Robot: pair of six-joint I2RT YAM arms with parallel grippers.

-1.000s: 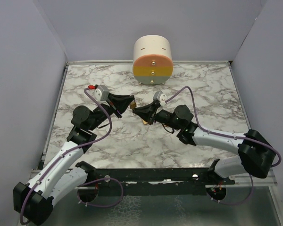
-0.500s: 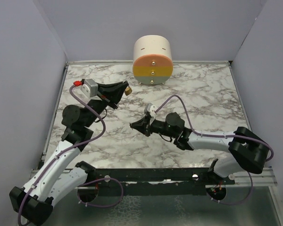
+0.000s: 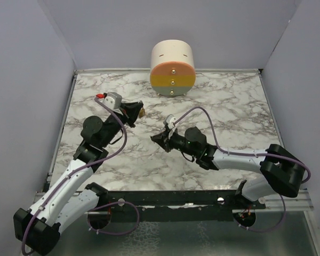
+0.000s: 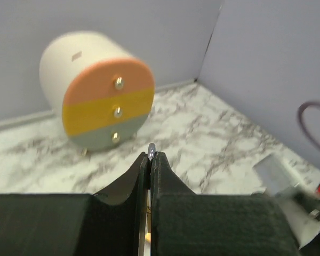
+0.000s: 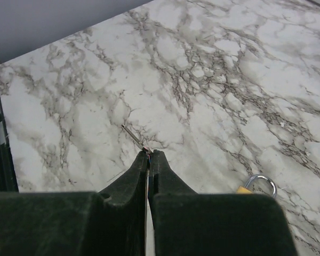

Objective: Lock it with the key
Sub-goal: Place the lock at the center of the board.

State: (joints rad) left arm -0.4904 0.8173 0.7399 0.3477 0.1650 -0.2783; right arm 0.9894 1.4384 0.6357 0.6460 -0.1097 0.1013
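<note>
One marbled counter carries one round drawer box at the middle of its far edge. The box front shows three bands and three knobs. Two arms work over it.

The left fingers are closed, with the one padlock at their tip, over the left half of the counter and nearer its far edge. The right fingers are closed on the one key, whose thin blade juts past their tips near the counter's middle.

Progress: padlock and key are both held but stand apart, and the key is not in the keyhole. Left to do, by judgement: align, insert and turn. Whether the shackle is seated cannot be told.
</note>
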